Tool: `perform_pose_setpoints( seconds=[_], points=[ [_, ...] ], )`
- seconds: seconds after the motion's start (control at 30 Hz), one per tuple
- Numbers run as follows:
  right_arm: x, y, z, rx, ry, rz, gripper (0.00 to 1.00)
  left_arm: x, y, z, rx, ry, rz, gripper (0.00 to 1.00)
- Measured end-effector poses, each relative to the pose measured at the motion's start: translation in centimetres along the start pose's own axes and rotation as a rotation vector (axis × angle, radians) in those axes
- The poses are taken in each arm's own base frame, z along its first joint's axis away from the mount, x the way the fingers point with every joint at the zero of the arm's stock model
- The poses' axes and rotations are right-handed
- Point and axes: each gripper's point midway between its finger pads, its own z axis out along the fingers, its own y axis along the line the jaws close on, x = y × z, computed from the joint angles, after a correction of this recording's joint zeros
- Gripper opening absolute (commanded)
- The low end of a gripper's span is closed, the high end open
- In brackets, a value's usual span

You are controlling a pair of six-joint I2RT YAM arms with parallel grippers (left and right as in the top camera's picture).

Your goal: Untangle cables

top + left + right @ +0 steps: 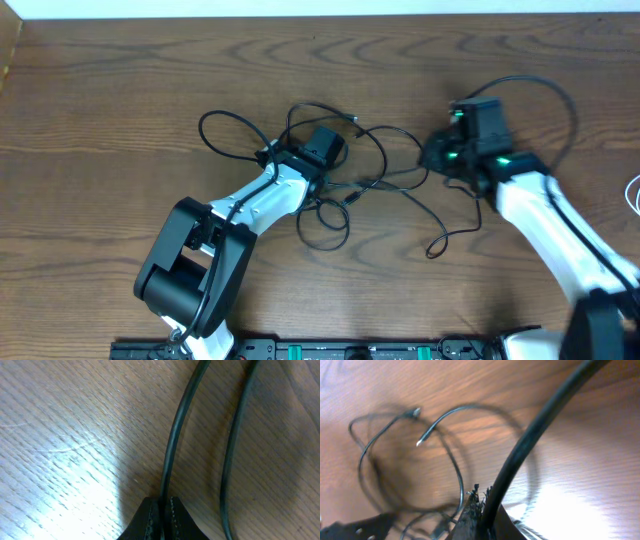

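Several thin black cables (375, 182) lie looped and crossed on the wooden table (120, 110) between my two arms. My left gripper (322, 152) is at the left side of the tangle. In the left wrist view its jaws (162, 506) are shut on one black cable (175, 435), and a second black cable (232, 445) runs beside it. My right gripper (442, 155) is at the right side of the tangle. In the right wrist view its jaws (484, 506) are shut on a black cable (530, 435). Loose loops with small plug ends (420, 441) lie beyond.
A piece of white cable (634, 195) shows at the table's right edge. A black loop (228, 135) reaches left of the tangle, and another end curls toward the front (440, 245). A black rail (330, 350) runs along the front edge.
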Motion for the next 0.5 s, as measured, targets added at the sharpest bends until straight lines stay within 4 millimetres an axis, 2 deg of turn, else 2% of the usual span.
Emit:
perform_pose_setpoints(
  seconds=[0.03, 0.13, 0.23, 0.37, 0.5],
  points=[
    [-0.6, -1.0, -1.4, 0.041, -0.033, 0.007, 0.01, -0.1, 0.1, 0.0, -0.003, -0.002, -0.003, 0.08],
    [-1.9, -3.3, -3.8, 0.133, -0.105, 0.021, 0.01, -0.2, 0.2, 0.0, -0.007, -0.005, -0.006, 0.08],
    [-2.0, -5.7, -5.4, 0.235, -0.126, 0.037, 0.01, -0.3, 0.3, 0.0, -0.010, -0.009, -0.009, 0.08],
    [-1.5, -7.8, -6.2, 0.325, -0.114, 0.050, 0.01, -0.3, 0.3, 0.0, -0.011, -0.012, -0.013, 0.08],
    [-0.8, -8.4, -6.2, 0.354, -0.081, 0.028, 0.01, -0.4, 0.3, 0.0, -0.013, -0.016, -0.016, 0.08]
  ],
)
